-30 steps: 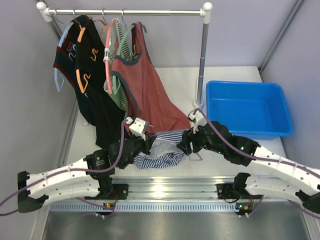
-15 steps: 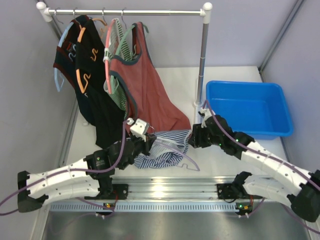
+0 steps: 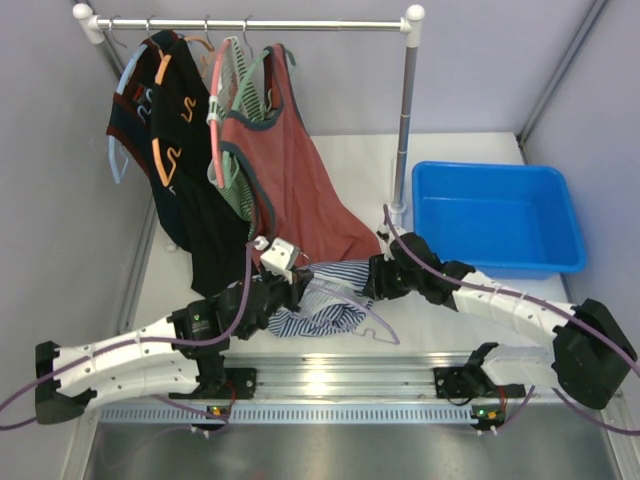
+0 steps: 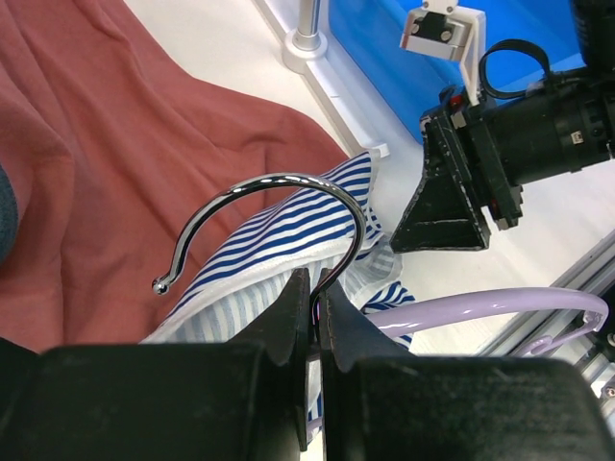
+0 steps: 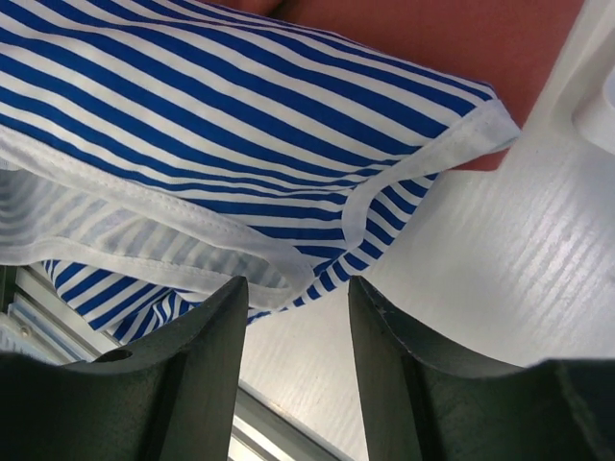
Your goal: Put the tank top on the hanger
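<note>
The left pincer (image 4: 312,322) clamps the hanger (image 4: 461,307) below its hook. The tank top (image 3: 335,290) lies bunched at the surface's (image 3: 350,165) near edge, with the red top (image 3: 300,190) behind and bare room to the right. The right pincer (image 5: 296,293), jaws apart and empty, has moved back to its trim.

In the left wrist view, the metal neck of the thin pale lilac plastic hanger (image 4: 480,305) vanishes between the left arm's fingers (image 4: 282,331). Their bases blur into one black mass at 6 o'clock. The hanger's other arm cannot be seen — the small navy-and-white striped tank top (image 4: 288,226) covers that side. From above, both pairs of fingers are small dark shapes and their gaps are unreadable. In the right wrist view, the right arm's fingers (image 5: 207,336) are cut off at 6 o'clock and the striped top at 9 and 12 o'clock — whether cloth touches them cannot be told.
</note>
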`<state>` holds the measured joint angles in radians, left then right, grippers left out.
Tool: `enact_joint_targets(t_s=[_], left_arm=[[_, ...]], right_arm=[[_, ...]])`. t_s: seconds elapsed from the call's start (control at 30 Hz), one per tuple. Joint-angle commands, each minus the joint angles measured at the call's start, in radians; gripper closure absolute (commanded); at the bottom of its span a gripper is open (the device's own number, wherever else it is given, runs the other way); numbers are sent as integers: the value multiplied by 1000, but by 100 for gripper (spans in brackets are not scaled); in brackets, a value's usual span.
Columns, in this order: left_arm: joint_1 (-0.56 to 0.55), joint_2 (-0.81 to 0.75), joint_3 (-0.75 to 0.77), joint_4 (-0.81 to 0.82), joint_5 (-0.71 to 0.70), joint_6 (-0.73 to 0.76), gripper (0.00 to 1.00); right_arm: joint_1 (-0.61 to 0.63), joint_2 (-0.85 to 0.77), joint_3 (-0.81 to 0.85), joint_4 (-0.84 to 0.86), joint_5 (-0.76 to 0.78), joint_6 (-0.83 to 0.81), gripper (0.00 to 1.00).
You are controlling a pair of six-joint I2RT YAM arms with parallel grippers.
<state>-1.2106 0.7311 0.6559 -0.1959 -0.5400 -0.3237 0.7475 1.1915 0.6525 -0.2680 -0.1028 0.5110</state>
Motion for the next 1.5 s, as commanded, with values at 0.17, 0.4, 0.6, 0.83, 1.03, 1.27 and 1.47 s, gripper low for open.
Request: enact_joint_targets(t_s=[0.17,0.4,0.6,0.83,1.03,1.27,1.47], left_arm=[[-6,-10,17,33,-41,3,100],[-6,-13,19,36,-121,-9,100],[-6,-6,16,53,-227,-23,100],[-7,45,24,75,-376,-52,100],[-6,65,40,87,-446,-77,100],[-6,51,39,130,-420,-64,100],[-6,48,62,130,-382,-72,100]], right_arm=[[35,82,-2,113,37,7,64],[38,73,-42,102,100,30,91],[38,-61,-82,35,179,69,100],[39,-194,-86,-49,193,92,100],[38,-268,-116,-92,180,112,100],[62,-310,-128,-131,196,138,100],[92,-268,-123,-112,218,152,100]])
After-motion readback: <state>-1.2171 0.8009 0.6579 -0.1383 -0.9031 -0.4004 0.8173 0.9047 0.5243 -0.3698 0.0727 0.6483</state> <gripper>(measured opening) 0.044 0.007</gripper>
